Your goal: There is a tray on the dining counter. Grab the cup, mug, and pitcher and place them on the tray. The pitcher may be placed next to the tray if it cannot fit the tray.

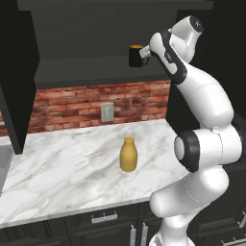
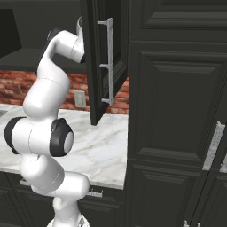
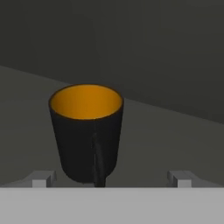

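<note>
The black mug [image 1: 136, 55] with an orange inside stands on a dark shelf [image 1: 96, 67] in the upper cabinet. In the hand view the mug [image 3: 86, 131] is upright and close, its handle turned toward me. My gripper [image 1: 145, 54] is raised to shelf height just right of the mug. It is open, with its fingertips [image 3: 41, 178] spread wider than the mug and nothing held. The yellow-orange pitcher [image 1: 128, 154] stands upright on the marble counter [image 1: 57, 168] below. The tray, the dining counter and the cup are out of view.
A brick backsplash [image 1: 72, 103] with a wall outlet [image 1: 107, 112] runs behind the counter. An open dark cabinet door [image 2: 104, 62] hangs just right of my arm, and tall dark cabinets [image 2: 177, 111] stand beyond it. A sink edge [image 1: 2, 161] is at the far left.
</note>
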